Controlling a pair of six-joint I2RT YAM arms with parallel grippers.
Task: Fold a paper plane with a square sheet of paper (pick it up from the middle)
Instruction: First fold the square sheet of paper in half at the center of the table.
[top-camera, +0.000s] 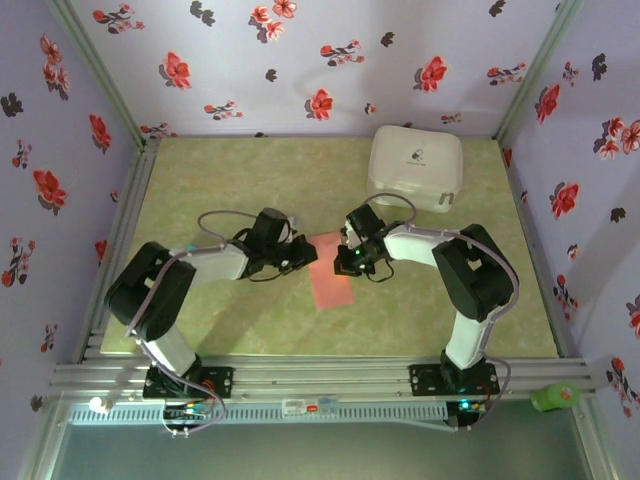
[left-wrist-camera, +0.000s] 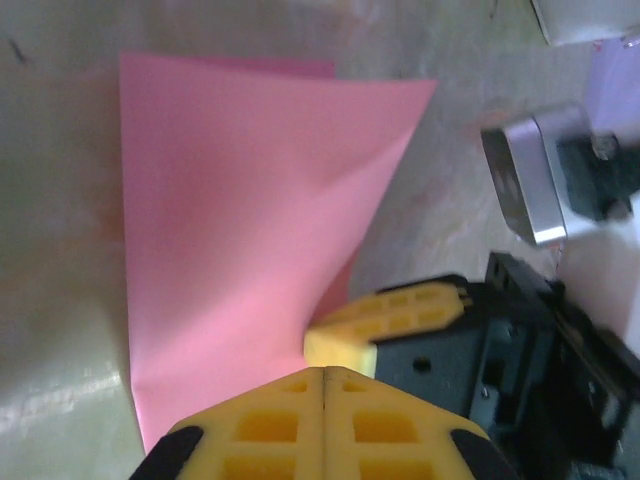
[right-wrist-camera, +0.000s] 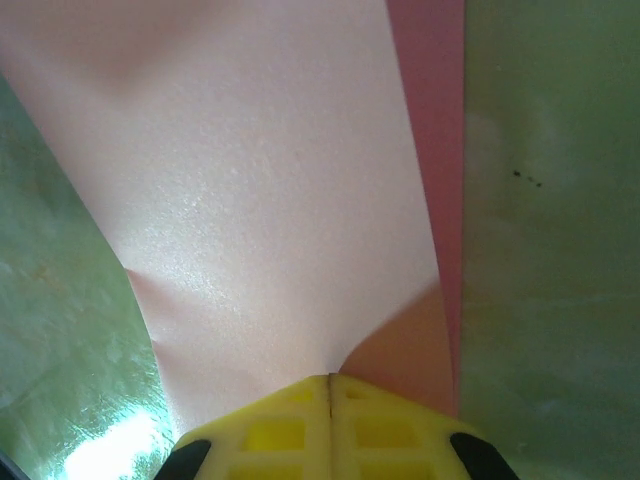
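Note:
The salmon-red sheet of paper (top-camera: 332, 280) lies mid-table, folded over into a narrow strip. My right gripper (top-camera: 347, 258) is about midway along its right edge. In the right wrist view its jaws (right-wrist-camera: 330, 378) are shut on the upper layer of the paper (right-wrist-camera: 260, 200), which bows up from the lower layer (right-wrist-camera: 430, 100). My left gripper (top-camera: 306, 252) is at the far left corner. Its jaws (left-wrist-camera: 327, 372) are shut at the edge of the paper (left-wrist-camera: 240, 220), and no paper shows between them. A yellow finger of the right gripper (left-wrist-camera: 390, 315) sits just beyond them.
A white rounded-square case (top-camera: 416, 165) stands at the back right of the green mat. A green object (top-camera: 555, 397) lies outside the frame at the front right. Flowered walls close in the table on three sides.

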